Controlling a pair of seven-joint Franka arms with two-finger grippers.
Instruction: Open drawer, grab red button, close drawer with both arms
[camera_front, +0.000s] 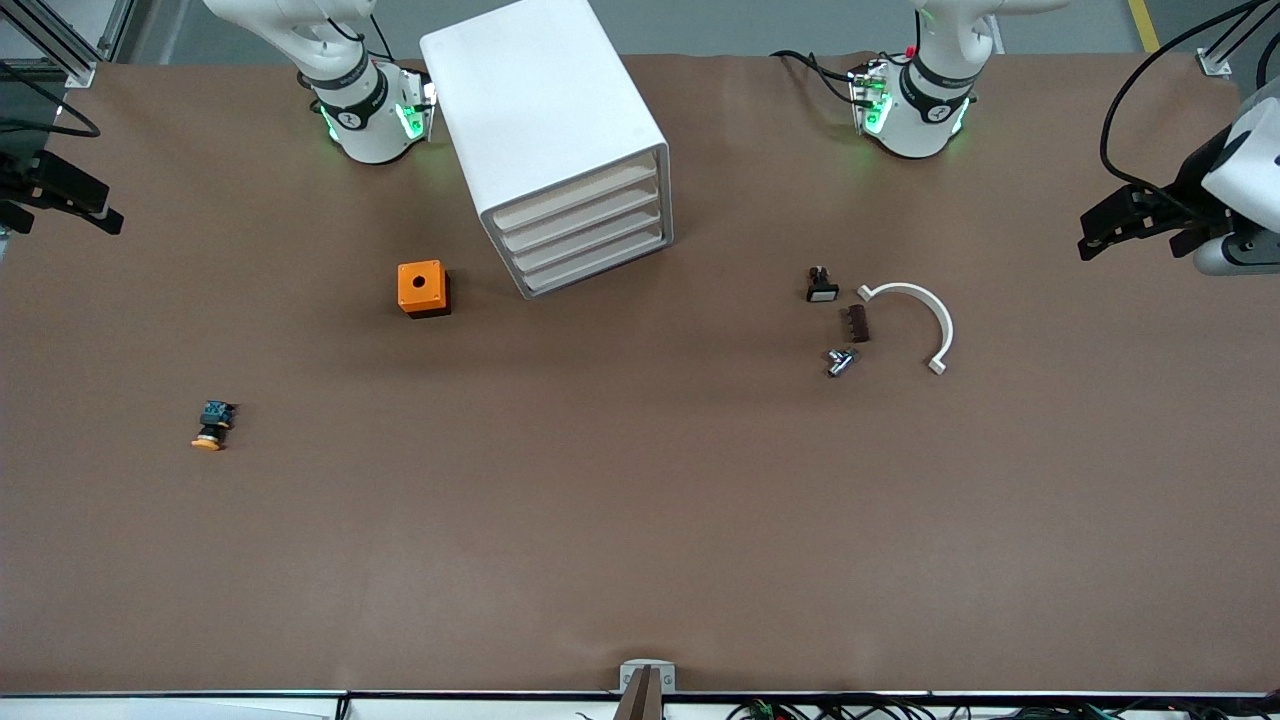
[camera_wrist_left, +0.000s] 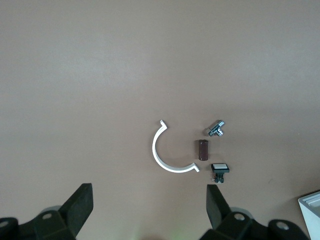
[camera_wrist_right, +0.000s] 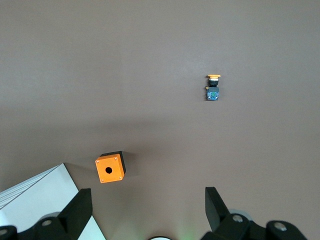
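Brown table: cabinet w/ all drawers shut, nothing done yet. Left gripper and right gripper both spread wide, empty, up at table ends. Red button not visible, prob. inside.

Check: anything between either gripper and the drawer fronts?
Yes, the orange box on the right gripper's side, small parts on the left's. The cabinet has all four drawers shut, bare table before them. The orange box sits beside it. The left gripper and right gripper wait at table ends.

Bare worktop lies in front of the cabinet and its four shut fronts. The orange box stands just beside it; small parts cluster toward the left arm's end.
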